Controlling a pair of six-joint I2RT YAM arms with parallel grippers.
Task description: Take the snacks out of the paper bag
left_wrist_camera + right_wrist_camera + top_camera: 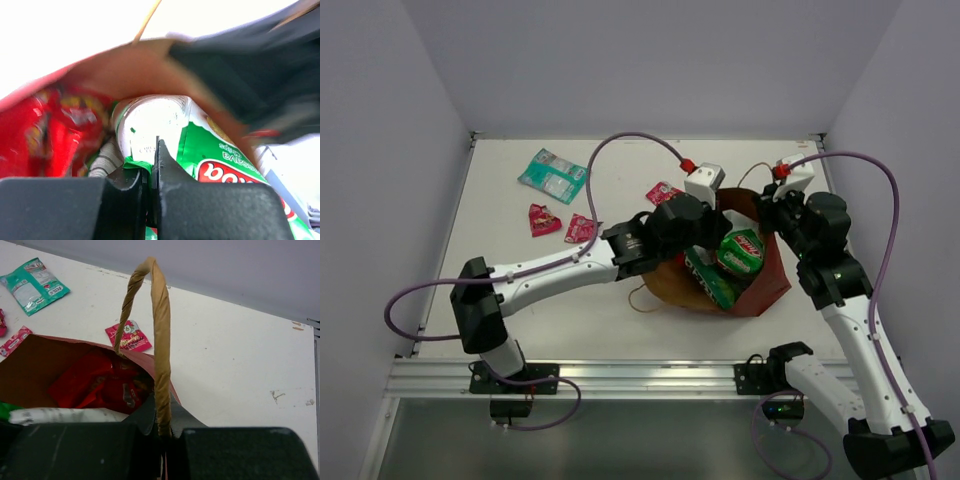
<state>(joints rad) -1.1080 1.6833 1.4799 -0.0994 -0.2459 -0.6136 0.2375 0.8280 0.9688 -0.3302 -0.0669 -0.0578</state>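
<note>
Brown bag [770, 285] (seemingly tipped) encloses left gripper [151, 159] pinching green packet [220, 150].

7+ snack pkts [552, 175], 1 bag [766, 285]

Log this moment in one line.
left gripper: shut on green-and-white packet | right gripper: shut on handle | red packets: inside paper bag | teal packet: on table
</note>
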